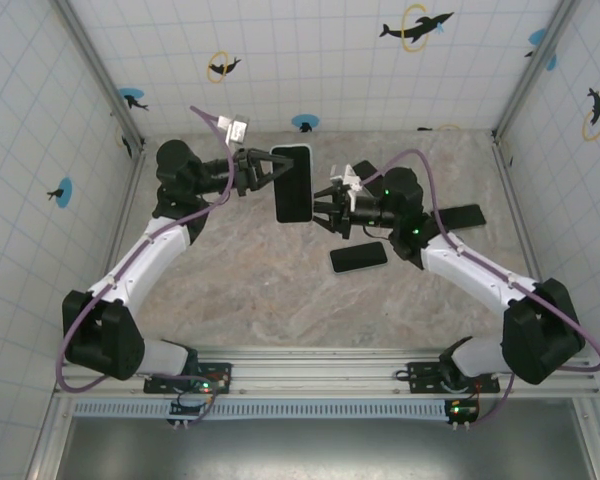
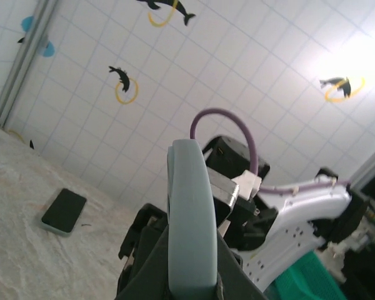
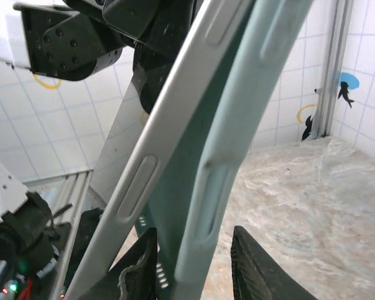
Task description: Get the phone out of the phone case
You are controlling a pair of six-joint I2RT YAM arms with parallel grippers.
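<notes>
Left fingers (image 1: 257,171) tight on the phone case (image 2: 190,212), right fingers (image 3: 253,269) apart around its edge; three loose phones (image 1: 358,257) (image 1: 463,215) nearby.

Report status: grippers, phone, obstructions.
Left gripper shut on case, aloft. Right gripper open, straddling its edge. Phone looks partly peeled out. Nothing in the way.
</notes>
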